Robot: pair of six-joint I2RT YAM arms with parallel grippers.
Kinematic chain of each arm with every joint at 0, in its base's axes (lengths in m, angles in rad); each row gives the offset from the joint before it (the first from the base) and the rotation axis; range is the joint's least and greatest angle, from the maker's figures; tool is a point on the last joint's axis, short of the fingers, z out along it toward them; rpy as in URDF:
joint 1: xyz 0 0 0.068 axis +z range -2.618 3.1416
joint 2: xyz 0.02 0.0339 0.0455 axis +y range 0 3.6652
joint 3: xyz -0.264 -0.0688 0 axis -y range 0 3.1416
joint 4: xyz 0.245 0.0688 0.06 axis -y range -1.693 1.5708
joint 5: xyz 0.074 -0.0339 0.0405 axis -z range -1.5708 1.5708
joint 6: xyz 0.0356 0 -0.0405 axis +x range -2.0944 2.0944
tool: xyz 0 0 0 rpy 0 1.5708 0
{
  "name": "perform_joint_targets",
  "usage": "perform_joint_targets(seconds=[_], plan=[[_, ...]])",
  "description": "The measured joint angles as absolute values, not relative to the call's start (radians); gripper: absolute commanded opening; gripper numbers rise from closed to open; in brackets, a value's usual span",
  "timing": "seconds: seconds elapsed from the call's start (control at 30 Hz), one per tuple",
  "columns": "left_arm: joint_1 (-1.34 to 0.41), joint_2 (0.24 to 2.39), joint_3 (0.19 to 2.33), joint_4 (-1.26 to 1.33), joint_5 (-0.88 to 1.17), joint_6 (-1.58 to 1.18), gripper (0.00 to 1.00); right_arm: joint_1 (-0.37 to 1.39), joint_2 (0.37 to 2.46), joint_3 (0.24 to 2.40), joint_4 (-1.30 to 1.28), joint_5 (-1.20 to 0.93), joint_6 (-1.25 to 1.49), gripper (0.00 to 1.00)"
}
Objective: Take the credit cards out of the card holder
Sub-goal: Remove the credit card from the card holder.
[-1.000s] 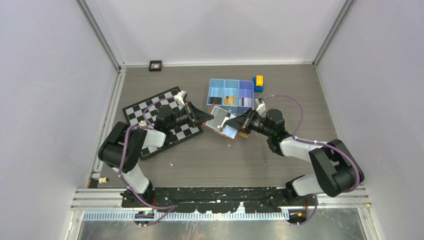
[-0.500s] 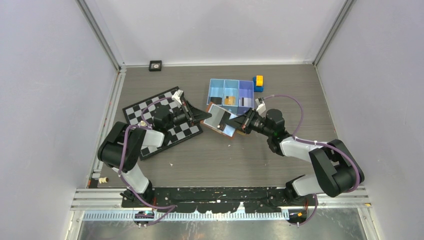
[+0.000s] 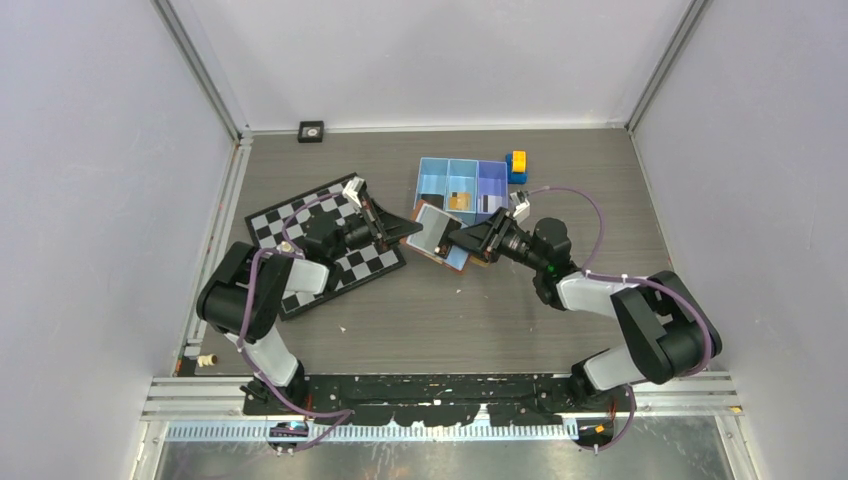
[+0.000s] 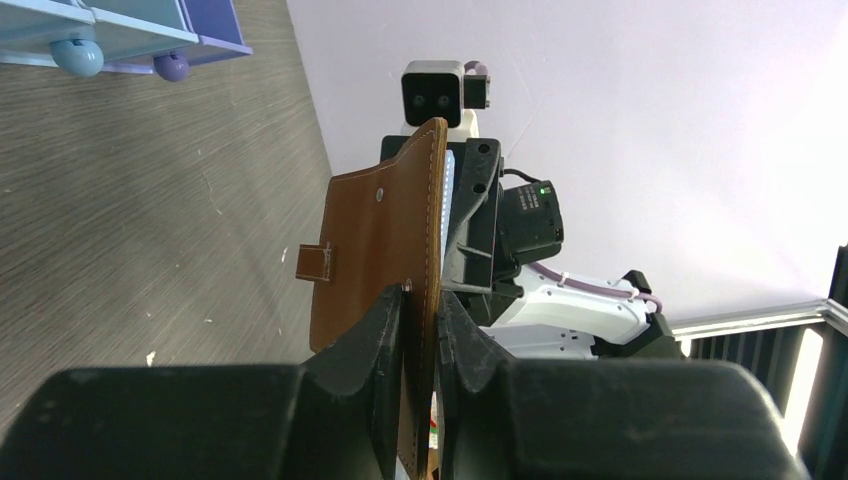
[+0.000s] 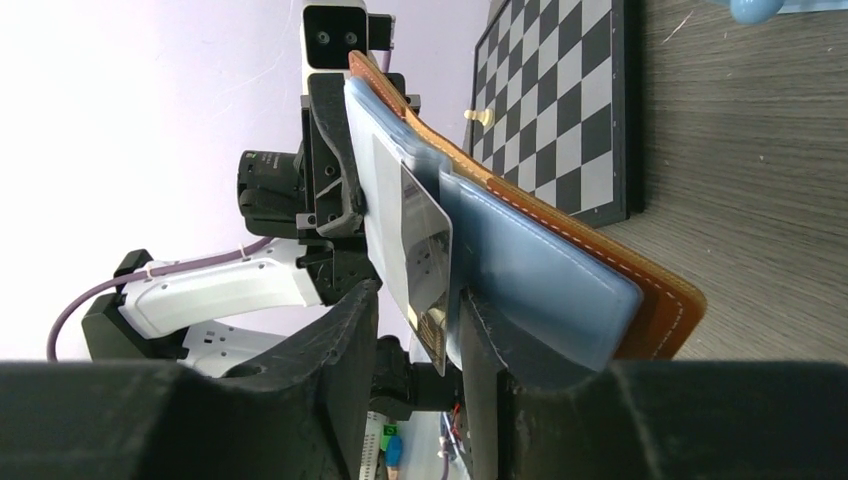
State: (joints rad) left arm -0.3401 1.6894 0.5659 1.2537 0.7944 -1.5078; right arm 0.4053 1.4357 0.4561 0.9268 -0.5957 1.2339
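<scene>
Quick update from us. The card holder (image 4: 375,250) is held up over the bench (image 3: 500,310), right between the two arms and just in front of the blue tray (image 3: 462,160). It's folded open and standing on edge. The brown leather outside faces the left arm and the grey-blue pocket side faces the right arm.

The left fingers (image 4: 378,345) are clamped down on one edge of the holder. In the left wrist view we see the leather sandwiched between them, with both fingers pressed against it. The rest of the holder sticks out past the tips, little strap tab showing on the outside.

The right fingers (image 5: 345,335) come in from the other side and they're parted, not squeezing anything. A dark credit card (image 5: 425,235) pokes partway out of the holder's pocket, and its free end, the chip end, sits in the gap between them. It's close up against one finger, with clear space between it and the other. We can't tell whether it actually touches the near one.

Other stuff: the chessboard (image 3: 280,220) lies on the bench under the left arm. A yellow-and-blue block (image 3: 517,165) sits just beside the tray's far right corner. There are a few flat things in the tray's compartments, too small from above for us to call.
</scene>
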Motion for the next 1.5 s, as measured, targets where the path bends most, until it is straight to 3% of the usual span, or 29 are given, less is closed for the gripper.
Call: perform_joint_targets(seconds=[0.17, 0.33, 0.47, 0.63, 0.7, 1.5], plan=[[-0.341, 1.699, 0.566, 1.268, 0.794, -1.516, 0.0, 0.405, 1.462, 0.456, 0.971, -0.606, 1.256, 0.45], [-0.35, 1.702, 0.566, 1.274, 0.793, -1.516, 0.0, 0.404, 1.492, 0.456, 1.025, -0.617, 1.283, 0.39], [-0.365, 1.723, 0.566, 1.28, 0.794, -1.517, 0.0, 0.404, 1.508, 0.455, 1.059, -0.625, 1.303, 0.3], [-0.373, 1.728, 0.566, 1.289, 0.794, -1.523, 0.0, 0.403, 1.512, 0.454, 1.069, -0.627, 1.312, 0.06], [-0.372, 1.728, 0.566, 1.29, 0.793, -1.527, 0.0, 0.401, 1.512, 0.453, 1.068, -0.627, 1.312, 0.01], [-0.276, 1.672, 0.527, 1.282, 0.797, -1.538, 0.0, 0.377, 1.446, 0.45, 0.939, -0.608, 1.227, 0.01]])
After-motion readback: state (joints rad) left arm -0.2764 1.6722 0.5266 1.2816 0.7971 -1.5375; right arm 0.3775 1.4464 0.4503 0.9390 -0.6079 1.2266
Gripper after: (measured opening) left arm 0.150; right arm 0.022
